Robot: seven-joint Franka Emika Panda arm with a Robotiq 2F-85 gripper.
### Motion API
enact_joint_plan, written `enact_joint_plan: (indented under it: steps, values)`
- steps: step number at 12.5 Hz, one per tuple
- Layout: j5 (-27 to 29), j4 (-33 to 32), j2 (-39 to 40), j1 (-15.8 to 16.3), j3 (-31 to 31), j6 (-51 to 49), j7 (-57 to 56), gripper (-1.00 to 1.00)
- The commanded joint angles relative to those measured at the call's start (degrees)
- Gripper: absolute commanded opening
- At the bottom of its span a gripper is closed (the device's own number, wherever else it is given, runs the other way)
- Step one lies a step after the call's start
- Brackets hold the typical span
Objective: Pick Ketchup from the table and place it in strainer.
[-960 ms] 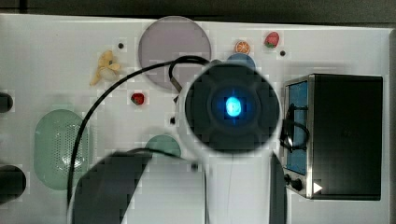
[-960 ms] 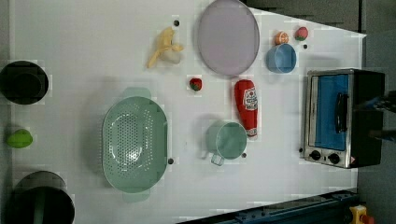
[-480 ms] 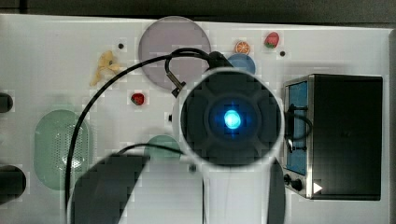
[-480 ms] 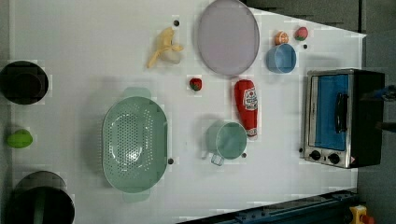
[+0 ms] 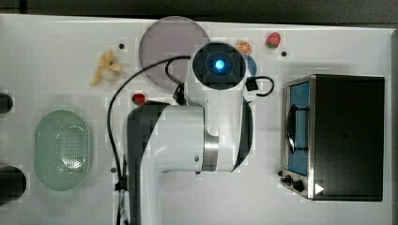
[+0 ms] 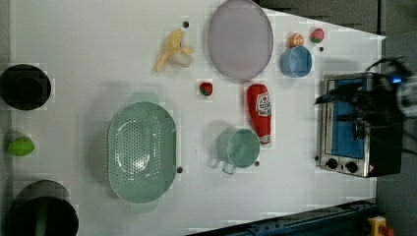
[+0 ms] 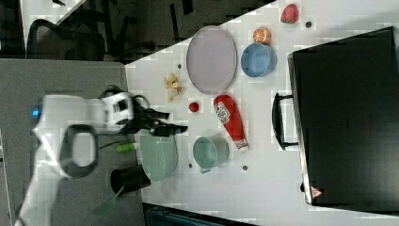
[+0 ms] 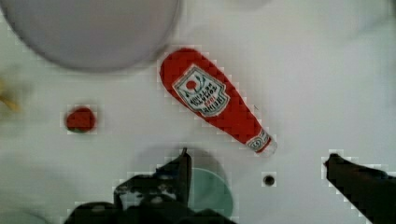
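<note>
I am working over a white table (image 6: 98, 59) with a dark-bodied toaster oven (image 6: 361, 125) at the left view's right. The strainer (image 6: 141, 151) is sitting empty on it, its dotted bottom bare, and the green cup (image 6: 242, 147) and the blue bowl (image 6: 295, 61) are holding nothing either; the grey plate (image 6: 240, 38) is lying bare too.

Compared with a second ago, my arm (image 5: 187, 140) is stretching further up the top view, its blue-lit end now sitting beside the plate rather than over the table's middle. In the left view nothing on the table is shifting.

The Ketchup (image 6: 259, 112) is lying flat on the table, just beside the cup and below the plate in the left view, well apart from the strainer. It is a red bottle with a white label and a pale cap, tapering toward the cap end.

My gripper (image 8: 257, 175) is hanging above it with fingers (image 8: 180, 170) spread wide, holding nothing.
</note>
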Motion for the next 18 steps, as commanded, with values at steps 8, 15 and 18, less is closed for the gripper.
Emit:
enact_joint_plan:
  steps: [8,15,18]
  values:
    - [-0.2,-9.8,9.4,-0.7,3.7,24.8,-34.3,1.0]
    - [-2.5,-15.0,17.7,-0.6,2.9,36.5,-36.9,1.0]
    - [-2.5,-15.6,20.2,-0.5,3.0,40.2,-36.9,1.0]
